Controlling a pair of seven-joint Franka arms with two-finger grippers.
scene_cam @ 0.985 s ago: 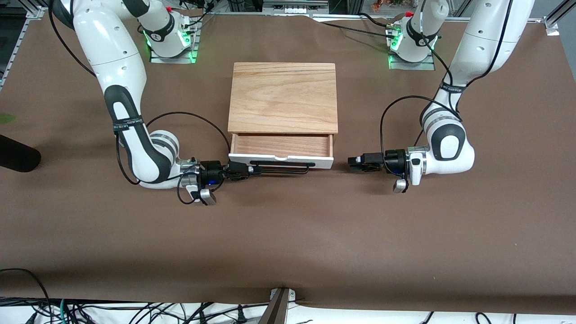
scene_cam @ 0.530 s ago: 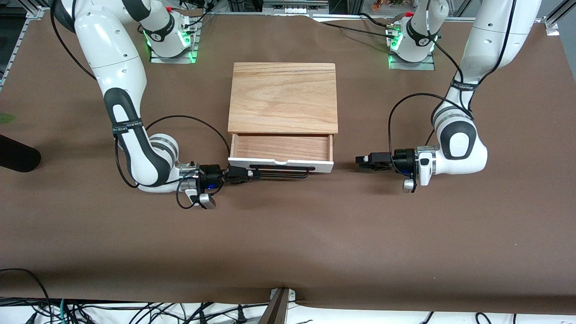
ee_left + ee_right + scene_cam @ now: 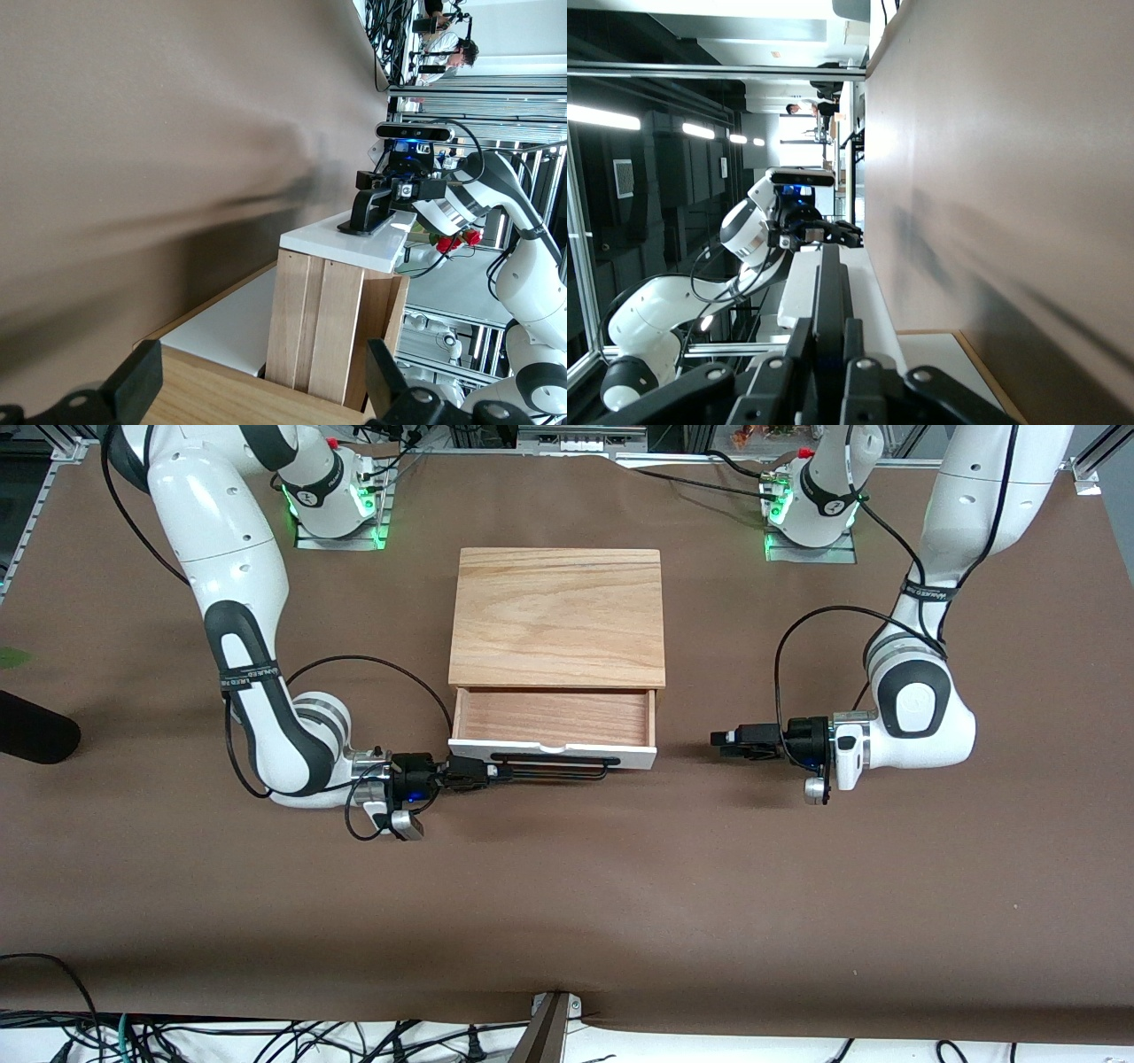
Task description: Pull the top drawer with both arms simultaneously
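The top drawer [image 3: 554,717] stands partly pulled out of the wooden box [image 3: 558,615], with its white front panel [image 3: 633,751] toward the front camera. My right gripper [image 3: 498,771] is shut on the end of the black wire handle [image 3: 567,767] toward the right arm's end. In the right wrist view the fingers [image 3: 802,350] clamp the black bar [image 3: 831,283]. My left gripper [image 3: 718,742] is open and holds nothing. It hovers low over the table, apart from the drawer, toward the left arm's end. Its wide fingers [image 3: 137,381] frame the drawer's wooden side [image 3: 332,319].
The box's lower white front [image 3: 230,328] shows under the drawer. A dark object [image 3: 31,731] lies at the table edge toward the right arm's end. Cables [image 3: 266,1036] hang along the table edge nearest the front camera. Brown table [image 3: 567,886] spreads in front of the drawer.
My left arm has drawn back from the drawer toward its own end of the table, gripper still open. The right gripper stays on the handle; the drawer has barely shifted.
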